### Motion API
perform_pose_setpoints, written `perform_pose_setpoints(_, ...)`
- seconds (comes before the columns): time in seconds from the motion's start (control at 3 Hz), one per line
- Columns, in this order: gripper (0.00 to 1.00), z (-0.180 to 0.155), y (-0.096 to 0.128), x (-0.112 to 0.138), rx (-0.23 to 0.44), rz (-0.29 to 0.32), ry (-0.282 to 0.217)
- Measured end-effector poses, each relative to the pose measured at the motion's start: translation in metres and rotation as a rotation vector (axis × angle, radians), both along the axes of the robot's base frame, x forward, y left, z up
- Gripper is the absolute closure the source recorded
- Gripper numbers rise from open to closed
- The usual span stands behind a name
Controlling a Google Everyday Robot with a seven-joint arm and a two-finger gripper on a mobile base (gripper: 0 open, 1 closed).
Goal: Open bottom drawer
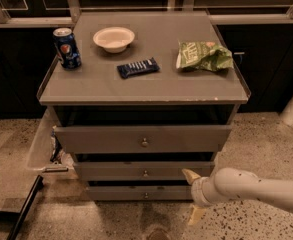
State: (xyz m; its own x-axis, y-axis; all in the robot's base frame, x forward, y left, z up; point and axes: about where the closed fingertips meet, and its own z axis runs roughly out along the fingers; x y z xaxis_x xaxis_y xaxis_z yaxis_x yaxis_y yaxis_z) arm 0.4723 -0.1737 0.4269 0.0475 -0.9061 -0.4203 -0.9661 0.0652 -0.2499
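The bottom drawer [121,193] is the slimmest grey front, lowest in the cabinet, with a tiny round knob [146,195] at its centre. It stands pulled out a little, like the two wider drawers above it. My gripper [193,196] is on a white arm coming in from the right. It sits at the right end of the bottom drawer, to the right of the knob. Its pale fingers [190,175] are spread apart, one above and one below, with nothing between them.
On the grey cabinet top [101,89] stand a blue soda can [67,48], a white bowl [114,38], a dark snack bar [138,67] and a green chip bag [204,56]. A clear plastic bin stands at the cabinet's left. Speckled floor lies in front.
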Motion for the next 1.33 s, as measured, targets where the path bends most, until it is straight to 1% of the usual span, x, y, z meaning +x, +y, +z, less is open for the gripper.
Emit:
perform_pose_setpoints(0.33,0.0,-0.064,0.001,-0.003,-0.037,0.006,0.008)
perform_pose_setpoints(0.67,0.0,-0.111,-0.001,0.003,-0.051,0.015,-0.008)
perform_pose_setpoints(1.0,0.0,-0.139,-0.001,0.019,-0.032,0.036,-0.036)
perform_pose_setpoints(1.33,0.0,-0.158,-0.003,0.031,0.053,0.035,-0.044)
